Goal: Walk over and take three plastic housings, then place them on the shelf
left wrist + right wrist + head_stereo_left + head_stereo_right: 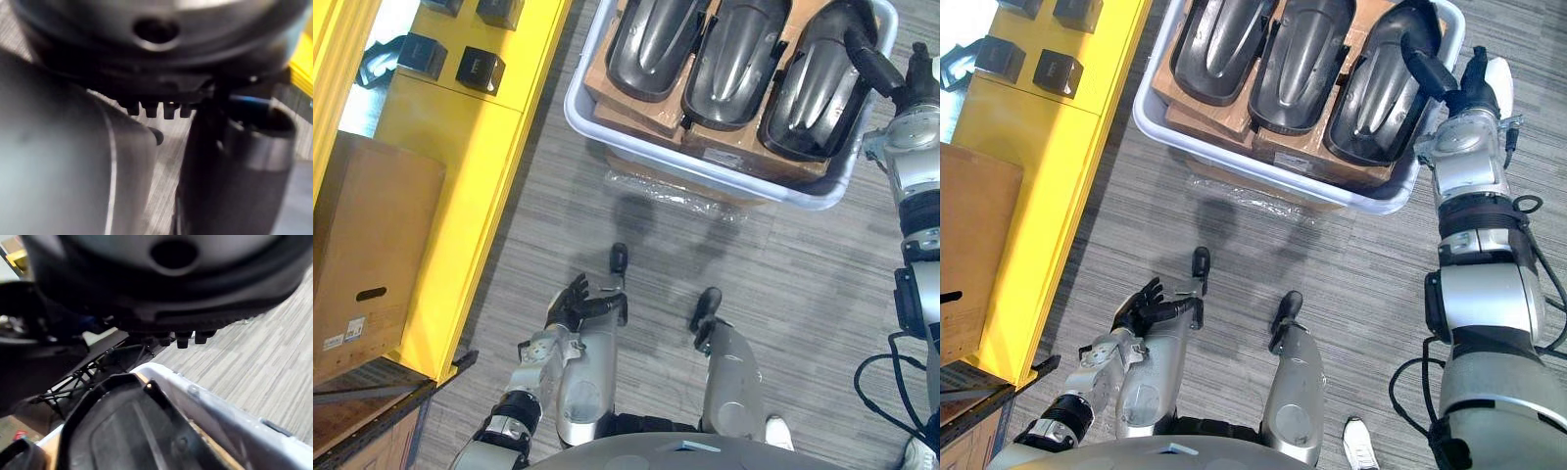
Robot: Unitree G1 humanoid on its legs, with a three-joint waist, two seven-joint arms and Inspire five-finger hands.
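**Bin and reaching arm, seen from the robot's head.** A left housing (656,39), a middle housing (734,59) and a right housing (813,93), all dark plastic, lay side by side on cardboard sheets (744,147) in a pale bin (705,168). Their long axes were roughly parallel and ran away from the robot.

The right hand (1469,86) was at the bin's right wall, above the right housing. Only its thumb reached over that housing; the other fingers were outside the bin wall, and the hand clasped nothing. The left hand (573,304) hung low at the robot's left side, well apart from the bin, loosely spread and empty. The right hand was thus much the nearer, and the housing lay to its left.

The middle housing sat just beside the right one, so a lift would probably need to go straight up, clear of both it and the bin wall. The yellow shelf (460,157) stood to the robot's left and carried small black boxes (480,69). A brown cardboard box (367,235) stood beside it.
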